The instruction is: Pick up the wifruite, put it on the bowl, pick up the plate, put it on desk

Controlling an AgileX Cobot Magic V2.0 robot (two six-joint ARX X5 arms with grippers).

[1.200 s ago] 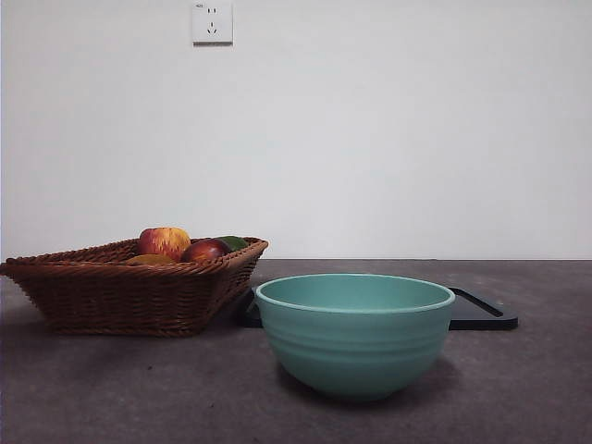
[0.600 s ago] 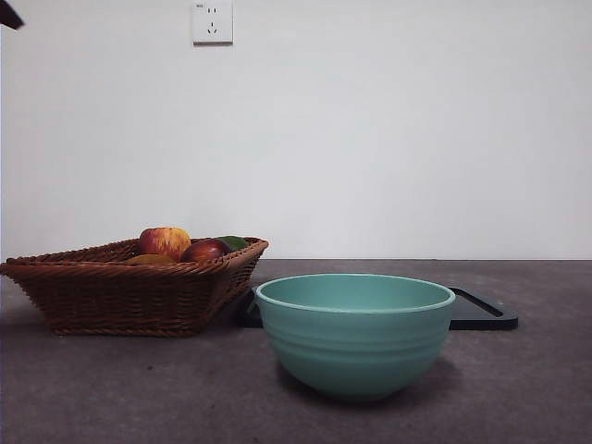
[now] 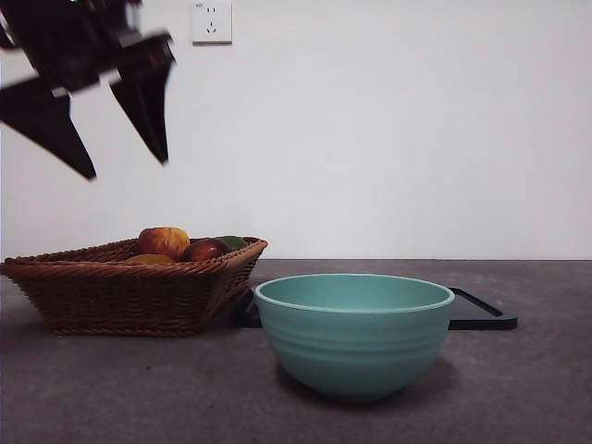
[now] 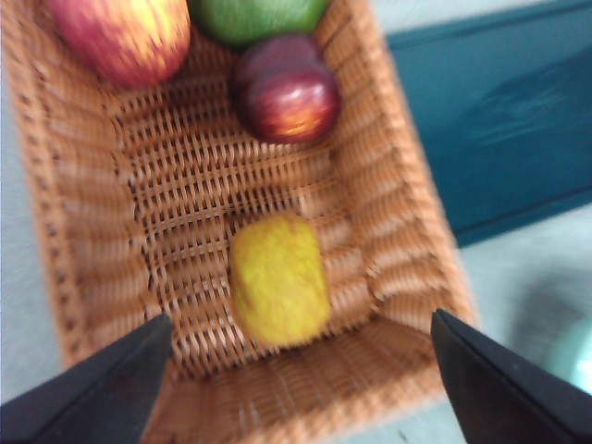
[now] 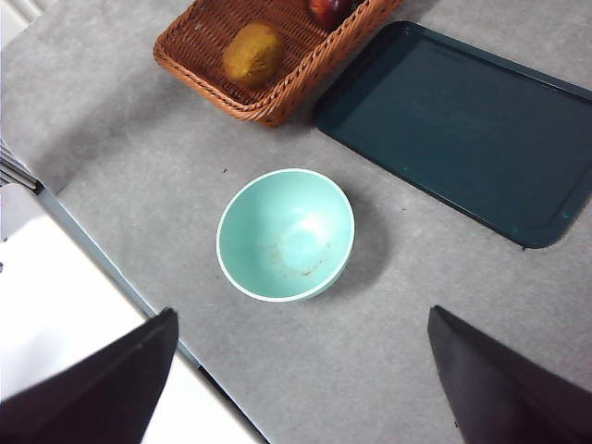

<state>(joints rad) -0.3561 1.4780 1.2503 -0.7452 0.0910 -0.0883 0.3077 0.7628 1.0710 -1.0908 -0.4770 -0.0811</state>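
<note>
The wifruite [image 4: 277,277], a small dull brown-yellow oval, lies in the wicker basket [image 4: 370,231] near its end wall; it also shows in the right wrist view [image 5: 252,53]. My left gripper [image 4: 298,319] is open and hangs above the basket, jaws either side of the wifruite, well apart from it; it shows at the top left of the front view [image 3: 127,166]. The teal bowl [image 3: 354,333] stands empty on the desk [image 3: 518,388]. The dark flat plate [image 5: 462,129] lies behind the bowl. My right gripper [image 5: 302,314] is open and empty, high above the desk, off to the side of the bowl [image 5: 285,234].
The basket [image 3: 129,296] also holds a red-yellow apple [image 4: 120,32], a dark red fruit [image 4: 285,88] and a green fruit [image 4: 254,14]. The desk's near edge [image 5: 120,277] runs beside the bowl. A wall socket [image 3: 212,21] is on the back wall.
My left arm has come into the front view from the top left and moved down and right over the basket. Bowl, plate and fruit have not moved.
</note>
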